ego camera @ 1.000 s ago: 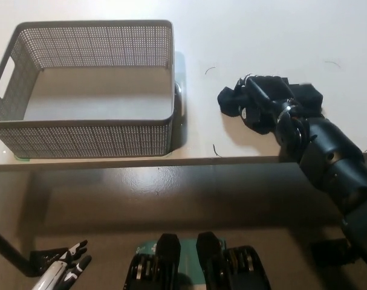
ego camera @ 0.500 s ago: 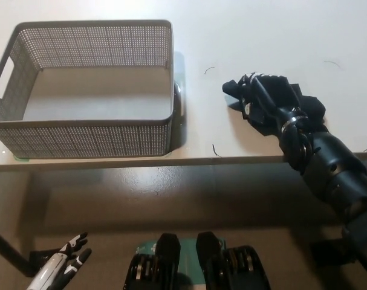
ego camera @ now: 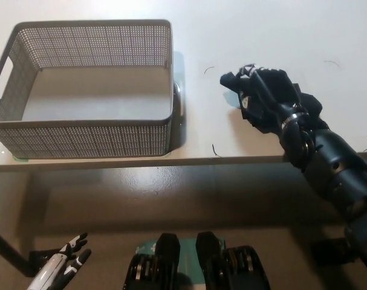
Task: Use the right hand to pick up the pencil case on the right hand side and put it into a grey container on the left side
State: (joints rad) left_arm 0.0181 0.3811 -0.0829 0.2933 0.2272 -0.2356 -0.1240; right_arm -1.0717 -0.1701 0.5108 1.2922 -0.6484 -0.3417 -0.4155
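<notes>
Right robot hand [ego camera: 265,96] wrapped over the black pencil case [ego camera: 307,104] at the tabletop's [ego camera: 243,36] right, grasping it for the grey basket [ego camera: 86,130] leftward; left robot hand [ego camera: 65,266] idles, fingers spread, low.

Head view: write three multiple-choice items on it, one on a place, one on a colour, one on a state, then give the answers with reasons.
1. Where does the grey perforated plastic container stand on the white table?
A. On the left part
B. At the right edge
C. Under the black right hand

2. What colour is the soft fabric pencil case?
A. Red
B. Black
C. Yellow

3. What is inside the container?
A. The pencil case
B. A white hand
C. Nothing visible

Answers:
A, the container fills the table's left part.
B, the case is as dark as the black right hand lying over it.
C, only its bare floor shows; the white left hand rests below the table edge at lower left.
</notes>
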